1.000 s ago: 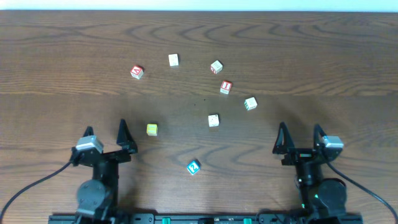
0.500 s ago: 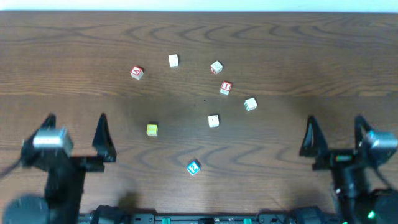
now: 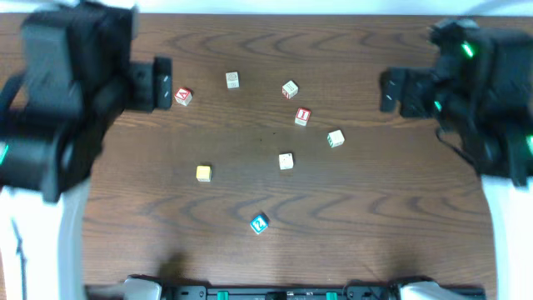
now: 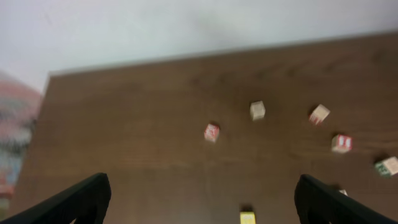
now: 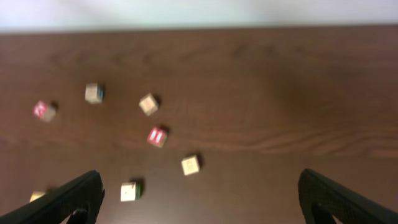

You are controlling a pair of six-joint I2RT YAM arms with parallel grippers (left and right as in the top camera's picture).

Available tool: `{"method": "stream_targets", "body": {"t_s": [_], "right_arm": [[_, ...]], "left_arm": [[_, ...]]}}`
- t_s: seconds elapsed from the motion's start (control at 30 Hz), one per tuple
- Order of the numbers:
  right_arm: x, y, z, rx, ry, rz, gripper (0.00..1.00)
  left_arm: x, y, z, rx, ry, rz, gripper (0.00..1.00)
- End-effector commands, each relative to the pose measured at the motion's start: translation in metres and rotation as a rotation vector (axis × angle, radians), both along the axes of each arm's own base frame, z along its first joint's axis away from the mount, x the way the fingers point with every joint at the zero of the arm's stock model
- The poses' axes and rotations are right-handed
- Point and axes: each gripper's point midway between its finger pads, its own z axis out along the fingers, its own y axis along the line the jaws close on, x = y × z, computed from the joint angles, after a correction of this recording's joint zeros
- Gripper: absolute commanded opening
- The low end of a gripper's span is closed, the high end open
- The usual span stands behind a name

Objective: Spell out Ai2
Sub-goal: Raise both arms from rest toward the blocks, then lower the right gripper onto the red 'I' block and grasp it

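The red-and-white "A" cube (image 3: 183,96) lies at the far left of the scatter, and also shows in the left wrist view (image 4: 212,132) and the right wrist view (image 5: 43,110). The red-and-white "I" cube (image 3: 302,117) lies right of centre (image 4: 341,142) (image 5: 157,136). The blue "2" cube (image 3: 259,222) lies alone near the front and is out of both wrist views. My left gripper (image 3: 163,83) (image 4: 202,208) is open and empty, raised high beside the "A" cube. My right gripper (image 3: 389,90) (image 5: 202,199) is open and empty, raised at the right.
A yellow cube (image 3: 203,172) lies left of centre. Cream cubes lie at the back (image 3: 232,80), (image 3: 290,89), and in the middle (image 3: 286,161). A cream cube with green marks (image 3: 336,138) lies right of the "I" cube. The table's far edge (image 4: 186,59) meets a pale wall.
Both arms have lifted from the table's front edge and now stand high and blurred at the left and right sides. The cubes have not moved.
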Motion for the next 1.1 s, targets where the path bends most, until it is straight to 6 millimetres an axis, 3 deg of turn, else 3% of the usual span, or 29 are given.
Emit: {"method": "stream_targets", "body": {"t_s": [0.0, 0.07, 0.2, 0.4, 0.5, 0.63, 0.8, 0.9, 1.07], "right_arm": [[0.013, 0.018, -0.024, 0.041, 0.108, 0.090, 0.99], [0.018, 0.019, -0.055, 0.051, 0.231, 0.057, 0.99], [0.027, 0.023, -0.109, 0.052, 0.417, 0.042, 0.99], [0.049, 0.049, -0.159, 0.119, 0.517, 0.169, 0.99], [0.057, 0.054, -0.182, 0.141, 0.571, 0.112, 0.99], [0.063, 0.060, -0.200, 0.196, 0.625, -0.029, 0.99], [0.070, 0.080, -0.220, 0.219, 0.651, -0.160, 0.99], [0.075, 0.100, -0.226, 0.206, 0.617, -0.251, 0.99], [0.075, 0.114, -0.235, 0.131, 0.558, -0.356, 0.95]], "left_arm": [[0.032, 0.014, -0.036, -0.072, 0.118, 0.173, 0.95], [0.048, 0.023, -0.070, -0.134, 0.222, 0.263, 0.95], [0.073, 0.018, -0.131, -0.268, 0.422, 0.227, 0.95], [0.099, 0.025, -0.192, -0.322, 0.563, 0.249, 0.96], [0.106, 0.020, -0.214, -0.259, 0.607, 0.170, 0.95], [0.107, 0.024, -0.231, -0.144, 0.638, 0.190, 0.95], [0.112, 0.013, -0.231, -0.157, 0.623, 0.162, 0.95], [0.113, 0.015, -0.231, -0.145, 0.619, 0.167, 0.95], [0.109, 0.015, -0.232, -0.142, 0.632, 0.169, 0.95]]}}
